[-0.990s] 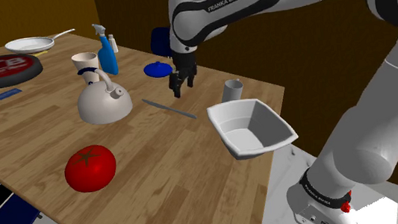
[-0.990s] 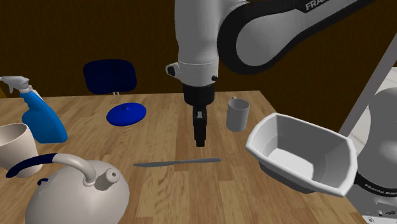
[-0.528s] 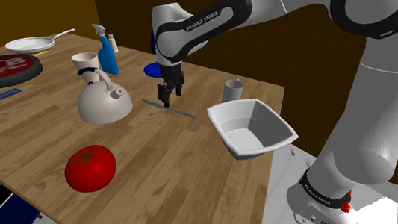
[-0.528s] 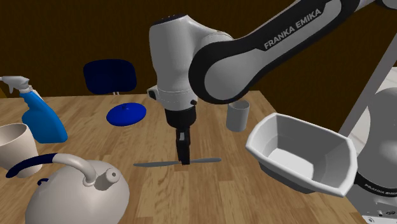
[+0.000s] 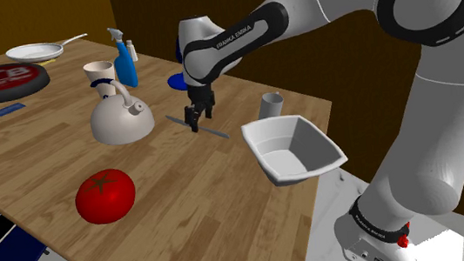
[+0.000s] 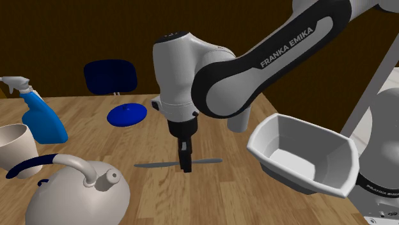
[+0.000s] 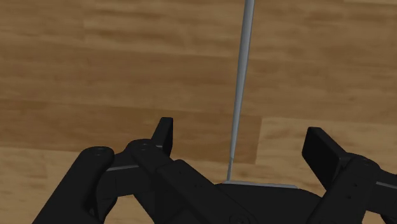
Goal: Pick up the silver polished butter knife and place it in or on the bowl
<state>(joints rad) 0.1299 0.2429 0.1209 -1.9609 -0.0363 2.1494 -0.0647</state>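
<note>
A thin grey butter knife (image 5: 213, 131) (image 6: 153, 163) (image 7: 240, 89) lies flat on the wooden table (image 5: 194, 207). My black gripper (image 5: 193, 121) (image 6: 185, 167) (image 7: 242, 145) points straight down over the knife's middle, low at the table. Its fingers (image 7: 164, 133) stand apart on either side of the blade without touching it, so it is open. The white angular bowl (image 5: 315, 143) (image 6: 281, 137) sits at the table's edge, toward the shoulder view's right of the knife, with nothing in it.
A grey kettle (image 5: 120, 120) (image 6: 70, 198) and a red tomato (image 5: 105, 196) sit toward the shoulder view's left. A small grey cup (image 5: 271, 106), a blue lid (image 6: 126, 114) and a blue spray bottle (image 5: 123, 64) stand behind the knife.
The gripper has come down and shifted toward the shoulder view's left, from above the table to astride the knife. Its fingers have stayed apart. The knife has not moved.
</note>
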